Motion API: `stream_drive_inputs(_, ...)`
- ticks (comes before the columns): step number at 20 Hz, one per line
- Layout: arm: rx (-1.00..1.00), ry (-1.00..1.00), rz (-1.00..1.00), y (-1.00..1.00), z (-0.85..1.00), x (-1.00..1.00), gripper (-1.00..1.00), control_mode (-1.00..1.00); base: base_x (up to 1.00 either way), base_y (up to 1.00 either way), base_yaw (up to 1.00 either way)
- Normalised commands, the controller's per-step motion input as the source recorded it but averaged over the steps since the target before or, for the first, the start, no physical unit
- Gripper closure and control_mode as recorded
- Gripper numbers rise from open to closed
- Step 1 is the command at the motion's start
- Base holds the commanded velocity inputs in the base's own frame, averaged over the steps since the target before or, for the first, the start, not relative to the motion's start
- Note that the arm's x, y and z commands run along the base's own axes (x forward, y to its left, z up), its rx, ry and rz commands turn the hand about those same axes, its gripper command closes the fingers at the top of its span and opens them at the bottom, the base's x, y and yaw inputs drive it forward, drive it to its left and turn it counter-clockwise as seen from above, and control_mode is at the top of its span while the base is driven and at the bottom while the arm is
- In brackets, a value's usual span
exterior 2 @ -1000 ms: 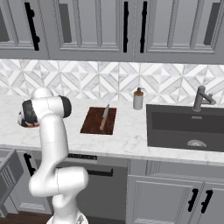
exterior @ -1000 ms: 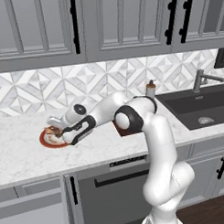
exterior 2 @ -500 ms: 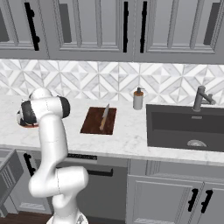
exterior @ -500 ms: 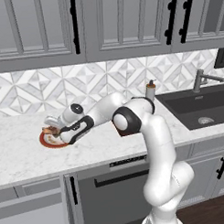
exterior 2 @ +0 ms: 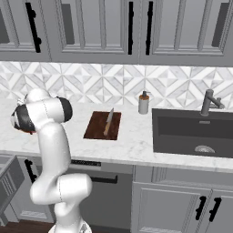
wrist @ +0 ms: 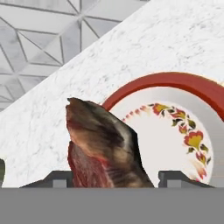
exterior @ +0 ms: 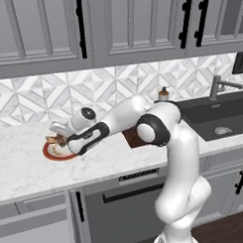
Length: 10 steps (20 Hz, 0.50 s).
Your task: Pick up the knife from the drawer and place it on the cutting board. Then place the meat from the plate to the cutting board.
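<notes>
The gripper (exterior: 58, 140) is seen low over the plate (exterior: 51, 152) at the left end of the counter, in the left base view. In the hand view the meat (wrist: 103, 146) stands between the two dark finger tips (wrist: 173, 177), which are seen apart at either side of it; whether they press on it cannot be told, so a grasp cannot be confirmed. The same view shows what the others do not: the brown top and red flank of the meat at close range, and the flower pattern painted inside the plate's orange-red rim (wrist: 183, 83), with the white marble counter (wrist: 144, 39) behind it.

In the left base view a small brown part of the meat (exterior: 58, 140) is seen at the gripper, over the far side of the plate. In the right base view the arm's own white body covers that spot, and just a dark red sliver shows beside the arm.

The right base view gives the cutting board (exterior 2: 103, 125) in full, lying on the counter to the right of the arm, with the knife (exterior 2: 108, 121) laid on it, blade toward the wall. In the left base view a corner of the board (exterior: 131, 139) shows behind the arm. A soap dispenser (exterior 2: 144, 103) stands between board and sink (exterior 2: 193, 132). At the lower left edge of the right base view, a grey drawer (exterior 2: 10, 177) is seen standing open.
</notes>
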Motion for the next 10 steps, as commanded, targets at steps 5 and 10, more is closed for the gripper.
stream_drive_inputs(5, 0.09, 0.0, 0.0, -0.86, 0.49, -0.29, 1.0, -1.0, 0.0, 0.0, 0.0)
stream_drive_inputs(10, 0.13, 0.0, 0.0, -0.99, 0.59, -0.16, 1.0, -1.0, 0.0, 0.0, 0.0)
